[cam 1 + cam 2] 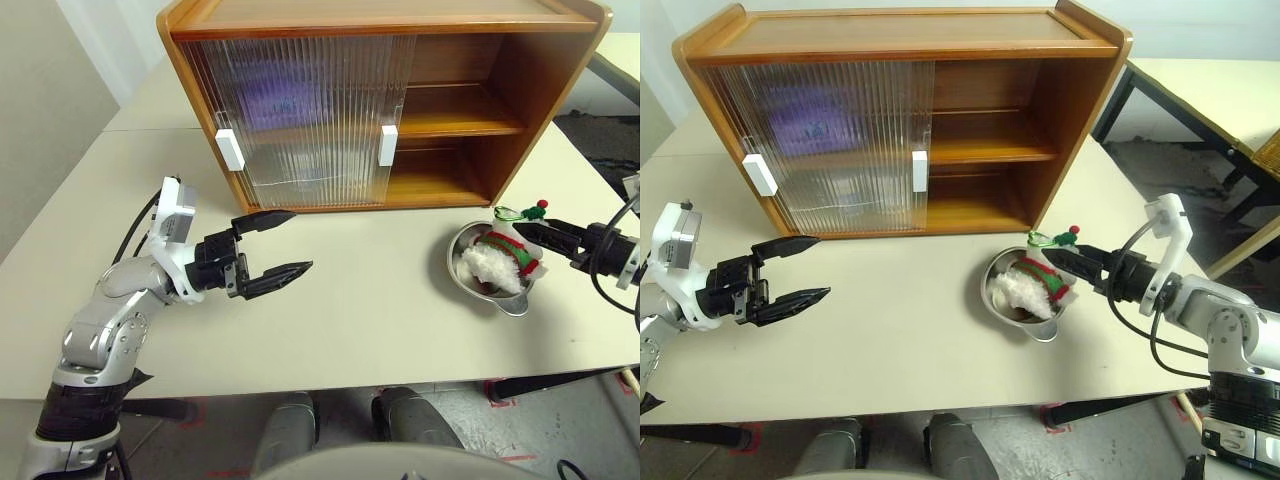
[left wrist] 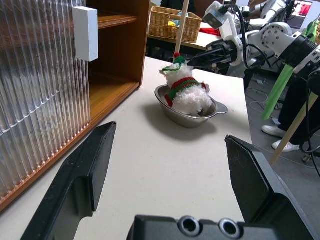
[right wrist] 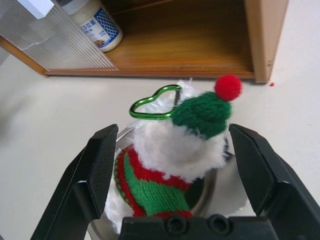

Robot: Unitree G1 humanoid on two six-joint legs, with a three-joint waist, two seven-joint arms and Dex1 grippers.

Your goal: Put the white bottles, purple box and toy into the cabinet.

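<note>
A: What's the biggest thing there?
B: The wooden cabinet [image 1: 900, 120] at the back of the pale tabletop [image 1: 910, 340]. Its ribbed sliding doors [image 1: 830, 140] cover the left part, and the right part stands open, showing two shelves.

A: Is anything inside it?
B: A purple box [image 1: 805, 120] shows blurred through the doors on the upper shelf. A white bottle [image 3: 95, 22] with a blue label stands on the lower shelf, just behind the edge of the door.

A: And on the tabletop?
B: A round steel bowl [image 1: 1025, 300] sits in front of the open part of the cabinet, near its right corner. The toy [image 1: 1035, 283] lies in it, white and fluffy, with a red-and-green scarf, a green hat with a red bobble, and a green heart-shaped clip [image 3: 155, 102] by the hat.

A: Where are the arms?
B: The right gripper [image 3: 172, 150] is at the bowl, jaws wide open on either side of the toy's head, not pressing it. The left gripper [image 1: 283, 243] hovers over the tabletop in front of the doors, well apart from the bowl, jaws open and holding nothing.
</note>
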